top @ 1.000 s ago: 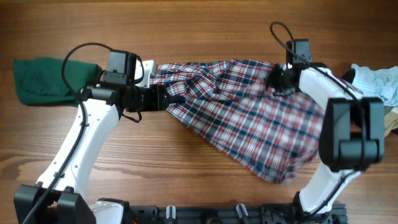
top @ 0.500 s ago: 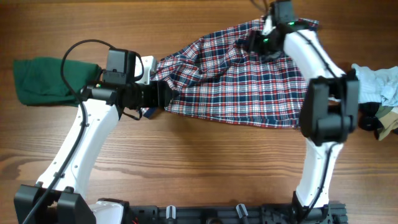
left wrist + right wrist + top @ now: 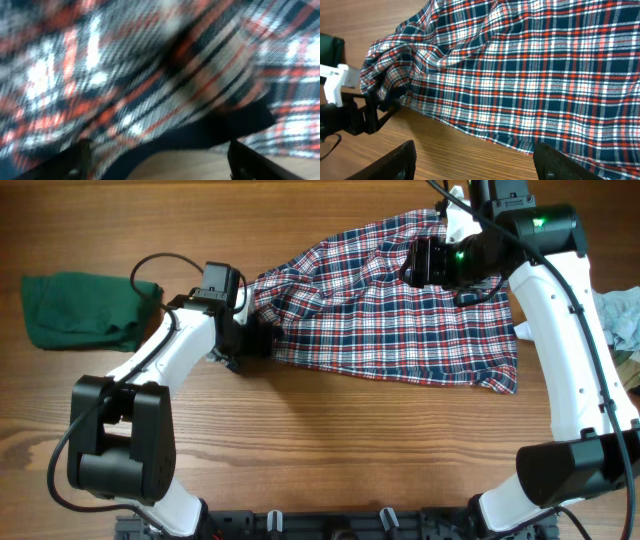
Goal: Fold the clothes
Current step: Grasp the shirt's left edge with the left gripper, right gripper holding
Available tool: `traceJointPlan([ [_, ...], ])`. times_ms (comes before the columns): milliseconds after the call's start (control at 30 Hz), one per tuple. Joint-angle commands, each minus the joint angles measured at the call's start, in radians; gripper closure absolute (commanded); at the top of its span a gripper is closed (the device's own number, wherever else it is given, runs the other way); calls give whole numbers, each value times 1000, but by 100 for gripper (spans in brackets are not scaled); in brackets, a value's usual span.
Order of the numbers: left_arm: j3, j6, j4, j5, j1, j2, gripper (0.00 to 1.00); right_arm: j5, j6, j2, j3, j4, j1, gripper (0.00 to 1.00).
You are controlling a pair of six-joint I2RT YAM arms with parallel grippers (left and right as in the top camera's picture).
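The wooden surface [image 3: 330,450] carried everything. The plaid garment [image 3: 400,330], red, navy and white, lay spread over the far half of the surface, from just left of centre across to the right side. Its top reached the far edge and one lower corner pointed toward the right edge. It lay mostly flat, with wrinkles bunched at its left end and a dark navy trim along the hem there.

A dark green cloth [image 3: 75,310] lay near the left edge, apart from the plaid. A pale blue cloth [image 3: 622,315] showed at the right edge.

The left gripper [image 3: 255,340] sat at the garment's bunched left end with its jaws wide. Its fingers [image 3: 250,162] stood far apart, and plaid fabric filled the view just ahead of them. Whether they touched the fabric could not be told. The right gripper [image 3: 412,265] hung above the garment's far part, jaws wide, its fingers [image 3: 402,160] clear of the cloth.
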Motion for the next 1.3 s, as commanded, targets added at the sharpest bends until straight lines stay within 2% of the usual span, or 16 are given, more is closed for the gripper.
traceJointPlan([
  [0, -1, 11, -60, -100, 0, -12, 4, 10, -14, -22, -3, -2, 0, 24],
  [33, -1, 11, -51, -105, 0, -12, 0, 10, -13, -22, -3, 2, 0, 24],
  [100, -1, 4, -15, -151, 0, -12, 7, 10, -10, -22, -3, 7, 0, 23],
  [133, -1, 4, 2, -198, 2, -12, 19, 10, -10, -22, -3, 9, 0, 23],
  [267, -1, 5, 30, -314, 6, -12, 88, 10, -8, -23, -3, 13, 0, 23],
  [300, -1, 4, 32, -369, 6, -12, 96, 10, -3, -22, -3, 17, 0, 23],
  [533, 149, 6, 54, -565, 16, -53, 96, 30, 12, -22, -3, 37, 0, 21],
  [667, 314, 41, 105, -575, 69, -58, 96, 56, 12, -21, -3, 13, 0, 20],
  [800, 322, 68, 151, -570, 111, -53, 96, 88, 13, -21, -47, 10, 0, 17],
  [867, 322, 64, 99, -568, 125, -53, 78, 101, 14, -21, -112, 18, 0, 12],
  [900, 322, 64, 85, -566, 126, -53, 51, 101, 17, -21, -161, 39, 0, 12],
  [933, 322, 64, 63, -556, 126, -53, 35, 101, 25, -21, -213, 60, 0, 12],
  [967, 322, 60, 38, -520, 126, -53, 27, 102, 45, -21, -262, 87, -1, 12],
  [1067, 322, 7, -53, -355, 126, -53, 21, 101, 56, -21, -412, 174, -6, 10],
  [1133, 322, 4, -119, -245, 125, -50, 26, 101, 60, -21, -490, 188, -35, 9],
  [1267, 281, 5, -124, -208, 125, -32, 27, 101, 66, -21, -560, 200, -92, 8],
])
